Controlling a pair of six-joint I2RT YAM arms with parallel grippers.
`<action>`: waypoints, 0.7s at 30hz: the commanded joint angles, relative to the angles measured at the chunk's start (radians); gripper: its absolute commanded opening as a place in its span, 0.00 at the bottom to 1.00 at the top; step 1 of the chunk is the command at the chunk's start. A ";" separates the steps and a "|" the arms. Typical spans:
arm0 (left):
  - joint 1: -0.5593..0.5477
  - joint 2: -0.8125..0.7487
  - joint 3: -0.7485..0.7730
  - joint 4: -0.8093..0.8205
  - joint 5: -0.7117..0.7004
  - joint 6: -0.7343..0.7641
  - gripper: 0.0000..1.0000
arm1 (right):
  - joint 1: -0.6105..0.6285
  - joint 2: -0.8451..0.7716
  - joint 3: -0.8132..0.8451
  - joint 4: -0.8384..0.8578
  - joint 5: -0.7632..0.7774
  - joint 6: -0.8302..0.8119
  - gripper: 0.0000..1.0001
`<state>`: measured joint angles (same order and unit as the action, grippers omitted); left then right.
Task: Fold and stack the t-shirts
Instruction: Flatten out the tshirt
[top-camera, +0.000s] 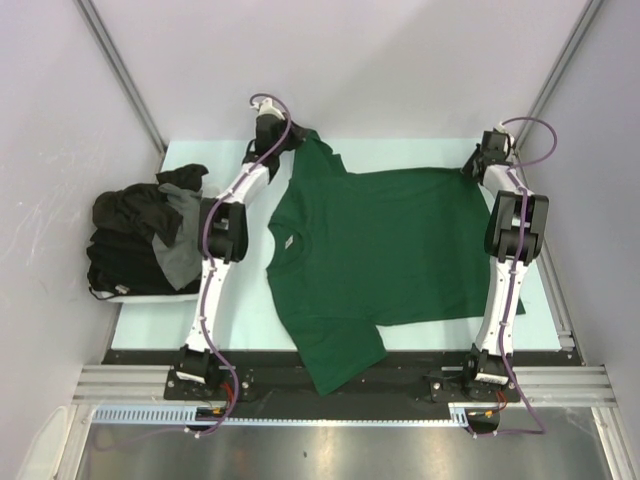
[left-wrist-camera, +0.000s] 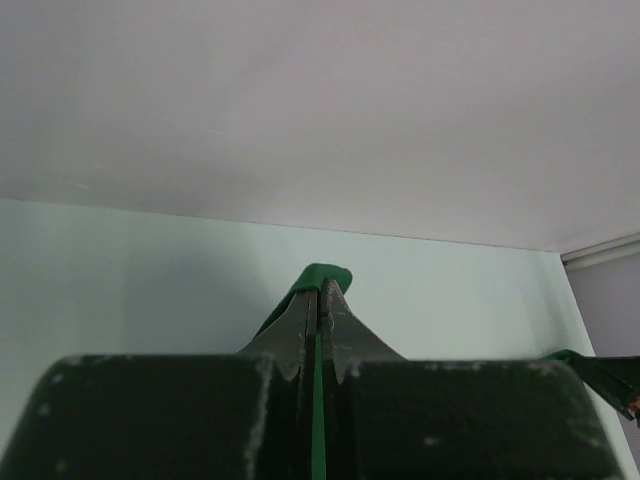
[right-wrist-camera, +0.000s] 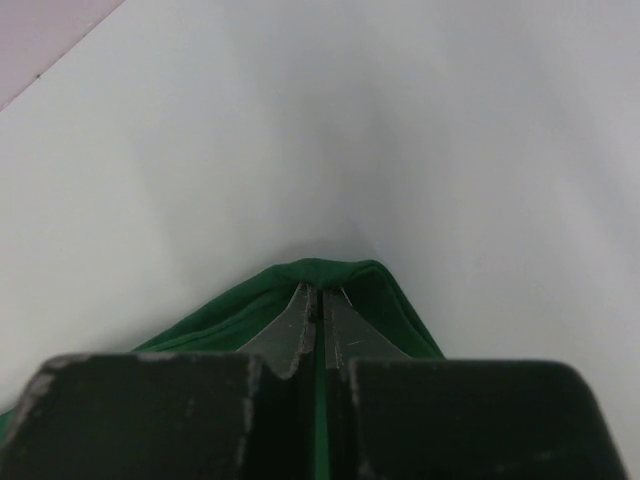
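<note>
A dark green t-shirt (top-camera: 380, 250) lies spread across the pale table, neck to the left with a small white label (top-camera: 288, 241). One sleeve hangs over the near edge. My left gripper (top-camera: 283, 140) is shut on the far sleeve's tip; green cloth (left-wrist-camera: 322, 277) shows pinched between its fingers. My right gripper (top-camera: 478, 158) is shut on the shirt's far hem corner, with green fabric (right-wrist-camera: 330, 272) bunched around its fingertips. A heap of black and dark grey t-shirts (top-camera: 145, 235) sits at the table's left edge.
The pale green table top (top-camera: 420, 155) ends at a white back wall. Grey walls and metal rails close in both sides. A black strip and aluminium rail (top-camera: 330, 385) carry the arm bases at the near edge.
</note>
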<state>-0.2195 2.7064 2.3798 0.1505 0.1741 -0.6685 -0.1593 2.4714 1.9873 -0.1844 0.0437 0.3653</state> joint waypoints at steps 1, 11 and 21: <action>0.025 0.013 0.048 0.000 -0.024 -0.034 0.00 | 0.000 0.038 0.059 -0.006 0.005 0.001 0.00; 0.032 0.030 0.085 -0.043 -0.073 -0.048 0.47 | 0.009 0.058 0.123 -0.042 -0.016 -0.016 0.16; 0.052 -0.243 0.093 -0.285 -0.074 0.069 1.00 | 0.024 -0.035 0.352 -0.201 -0.185 -0.031 1.00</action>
<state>-0.1780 2.6949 2.4641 -0.0292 0.1257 -0.6815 -0.1463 2.5275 2.2696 -0.3256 -0.0780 0.3546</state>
